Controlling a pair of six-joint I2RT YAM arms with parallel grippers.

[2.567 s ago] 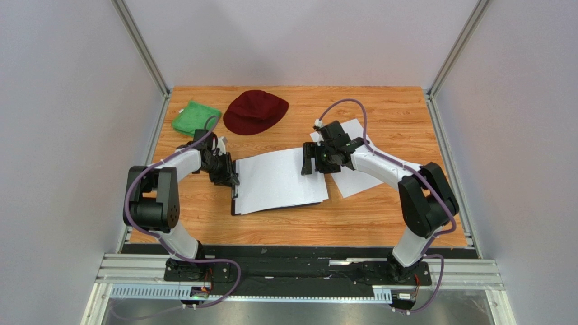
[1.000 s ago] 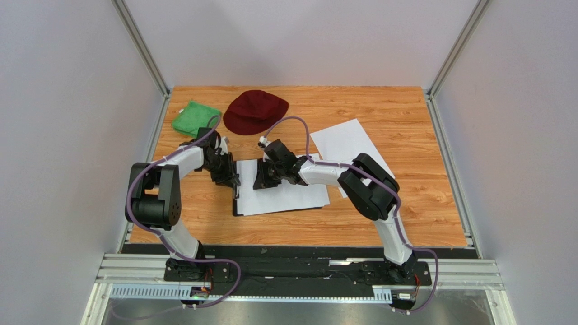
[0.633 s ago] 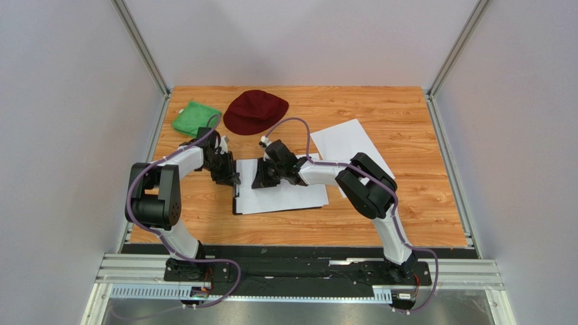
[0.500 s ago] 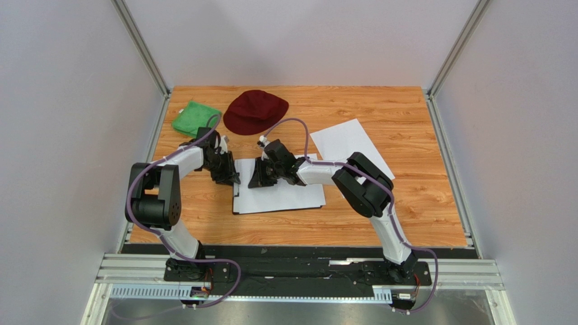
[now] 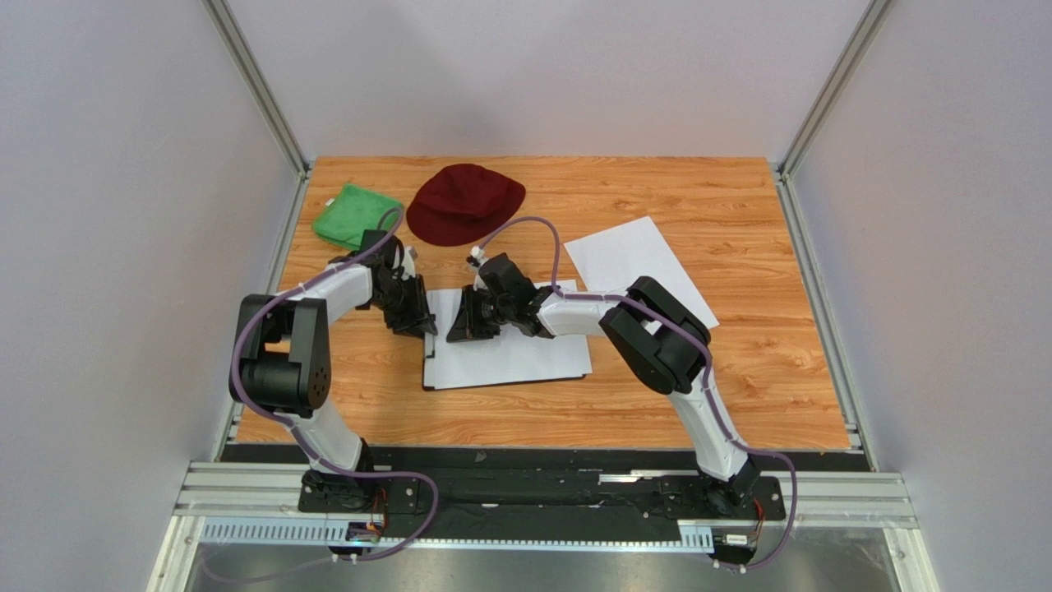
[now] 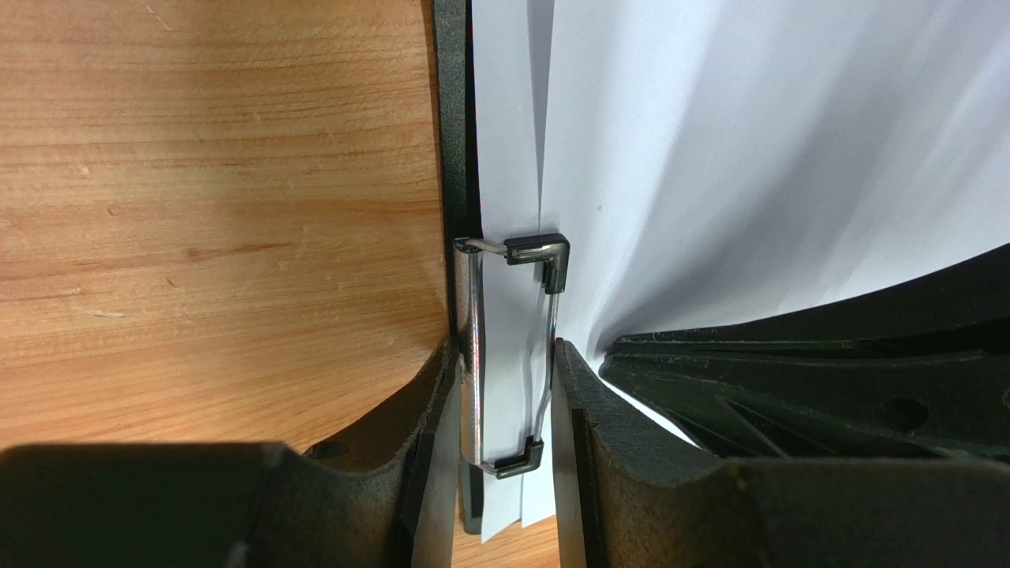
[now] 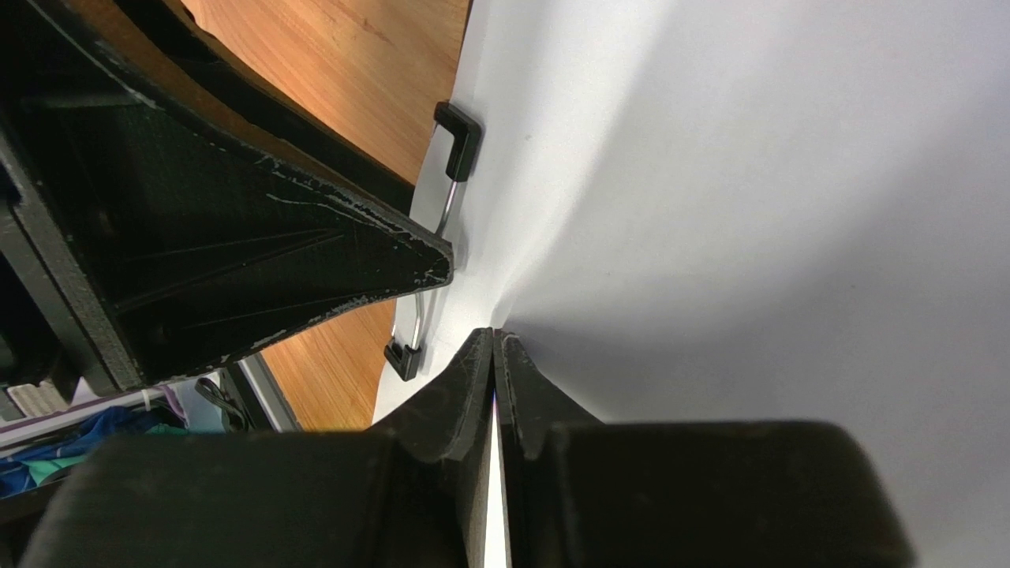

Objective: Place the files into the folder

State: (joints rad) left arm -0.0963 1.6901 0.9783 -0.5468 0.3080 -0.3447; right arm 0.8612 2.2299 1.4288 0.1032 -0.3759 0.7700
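My left tool (image 6: 504, 361) is closed onto the silver metal clip (image 6: 472, 355) of the flat black clipboard (image 6: 451, 118). My right tool (image 7: 492, 340) is pinched tight on a white paper sheet (image 7: 771, 237), which bows up just beside that clip. I judge it best to hold the clip raised, feed the sheet in low and flat, square its edges, then let go. A second white sheet (image 5: 636, 262) lies apart on the wooden desk (image 5: 741, 197).

The sheets (image 5: 519, 352) cover most of the folder (image 5: 427, 370); the left gripper (image 5: 420, 323) hides its clip (image 6: 472, 355) from above; the right arm (image 5: 655, 333) overlaps the far sheet (image 5: 624, 259).
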